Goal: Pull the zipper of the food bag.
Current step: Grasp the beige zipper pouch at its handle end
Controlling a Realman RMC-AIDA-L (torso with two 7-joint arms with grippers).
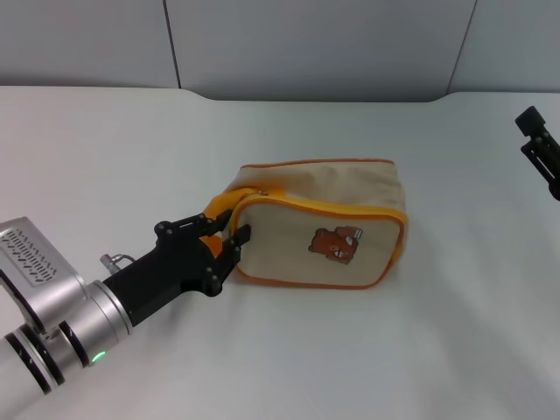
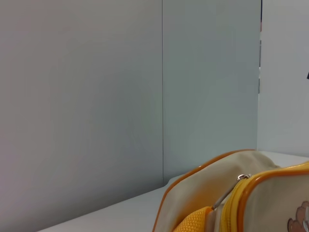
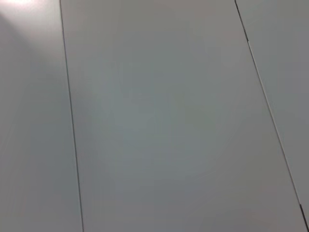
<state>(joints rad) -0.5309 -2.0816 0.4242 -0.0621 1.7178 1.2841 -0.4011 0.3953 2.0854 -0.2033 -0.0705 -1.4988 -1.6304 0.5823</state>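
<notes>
boxy beige canvas food bag (image 1: 324, 223), orange piping, black left gripper (image 1: 226, 242) at strap end

You have the bag (image 1: 324, 223) lying near the middle of the bench (image 1: 420, 350). The wall (image 1: 306, 44) stands behind the bench. Your left pincer (image 1: 226, 238) is at the bag's left end, right by the strap (image 1: 229, 203). The zipper (image 2: 243, 178) sits on the bag's top edge, just above the strap. Your right pincer (image 1: 541, 150) is far off to the right, well apart from the bag.
</notes>
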